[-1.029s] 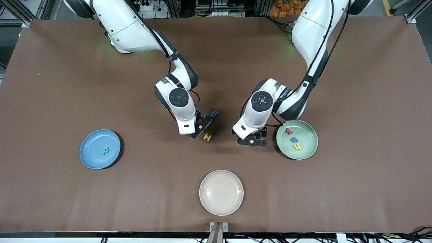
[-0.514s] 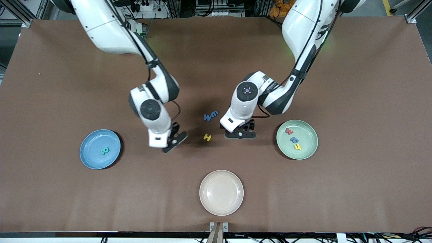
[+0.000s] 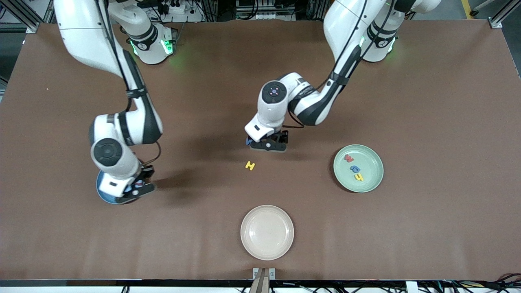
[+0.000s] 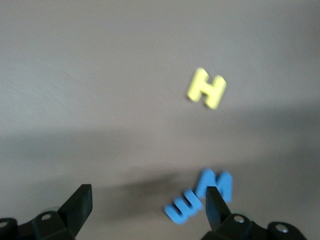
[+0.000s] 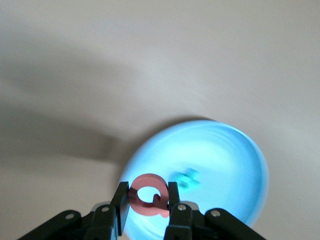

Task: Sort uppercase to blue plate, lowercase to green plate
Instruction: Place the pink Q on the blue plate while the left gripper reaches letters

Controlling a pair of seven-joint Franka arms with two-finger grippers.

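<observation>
Here the right gripper (image 5: 148,205) pinches the small red foam Q (image 5: 148,201) over the round sky-blue plate (image 5: 225,165), lower left — ready to drop; the left gripper (image 4: 145,202) hangs wide-open above the blue foam W and m (image 4: 199,196), mid-frame.

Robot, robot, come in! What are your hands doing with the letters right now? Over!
Right gripper shut on red Q, over blue plate. Left gripper open over the blue letters. Nothing blocking.

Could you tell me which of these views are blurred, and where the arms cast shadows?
Front view: sharp, with soft arm shadows on the brown table. Right wrist view: the blue plate is smeared by motion, while the red Q in the right gripper stays crisp. Left wrist view: mildly soft; a shadow band crosses near the blue letters.
</observation>
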